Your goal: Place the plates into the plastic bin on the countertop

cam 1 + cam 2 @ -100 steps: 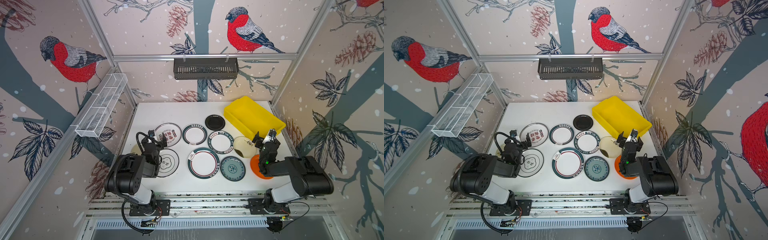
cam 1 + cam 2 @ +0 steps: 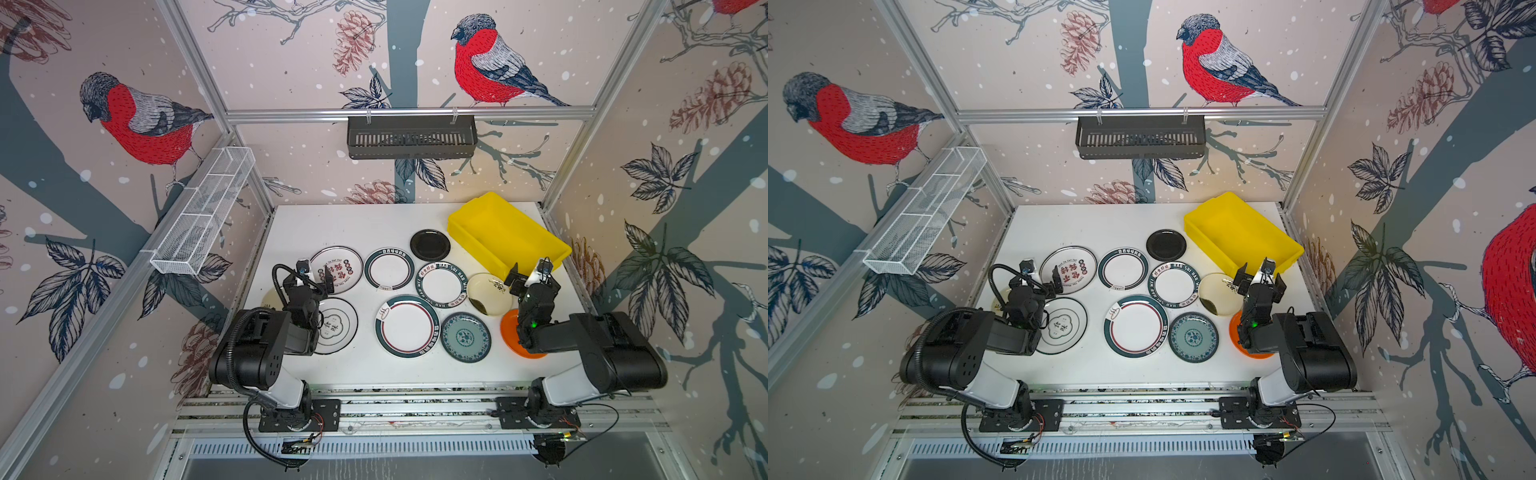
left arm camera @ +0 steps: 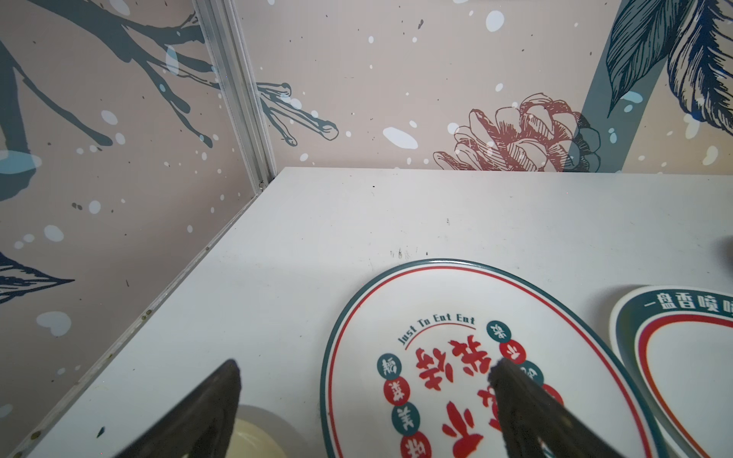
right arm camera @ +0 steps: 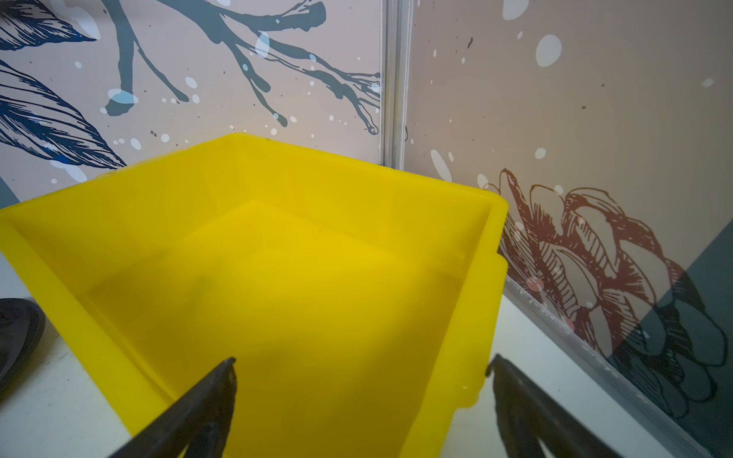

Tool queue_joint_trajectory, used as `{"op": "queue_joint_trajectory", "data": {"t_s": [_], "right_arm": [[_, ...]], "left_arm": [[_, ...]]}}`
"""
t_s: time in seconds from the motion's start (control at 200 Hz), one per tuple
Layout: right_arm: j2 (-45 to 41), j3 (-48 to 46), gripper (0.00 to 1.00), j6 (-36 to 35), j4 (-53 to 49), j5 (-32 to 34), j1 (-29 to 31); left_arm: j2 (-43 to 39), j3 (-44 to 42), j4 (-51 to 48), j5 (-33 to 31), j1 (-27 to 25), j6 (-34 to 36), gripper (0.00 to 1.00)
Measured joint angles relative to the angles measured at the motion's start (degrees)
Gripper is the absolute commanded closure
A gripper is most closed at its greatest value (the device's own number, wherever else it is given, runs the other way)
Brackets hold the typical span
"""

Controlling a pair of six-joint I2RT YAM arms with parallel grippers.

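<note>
Plates [image 2: 406, 326] spread beside plastic bin [image 2: 473, 245]; black basket [image 2: 411, 137] hangs behind.

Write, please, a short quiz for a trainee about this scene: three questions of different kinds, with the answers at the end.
1. True or false: the plastic bin already holds a plate.
2. Fill in: the right arm partly covers the ____ plate.
3. Choose: the left hand and the right hand are A) open and holding nothing; B) shut on plates; C) out of view.

Key: 1 false; 2 the orange plate; 3 A.
</note>
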Motion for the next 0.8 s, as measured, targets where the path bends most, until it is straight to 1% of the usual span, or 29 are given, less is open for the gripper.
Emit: {"op": "queue_joint_trajectory", "data": {"t_s": [0.425,0.54,0.625,0.8], "right_arm": [[0.0,-0.1,0.00,0.0,0.1,0.6,0.2],[-0.5,-0.5,0.00,-0.3,0.3,1.7,1.4],[-1.0,-1.0,0.00,-1.1,0.7,2.8,2.3],[-1.6,-1.6,0.00,-1.5,1.2,4.0,2.5]], "left_arm": [[-0.5,0.2,-0.3,0.0,0.0,-0.4,0.02],[-4.7,2.1,-4.7,-1.7,-0.7,-0.4,0.02],[-8.6,3.4,-8.0,-1.7,-0.7,-0.4,0.02],[-14.5,2.5,-13.5,-2.8,-1.5,-0.9,0.02]]}}
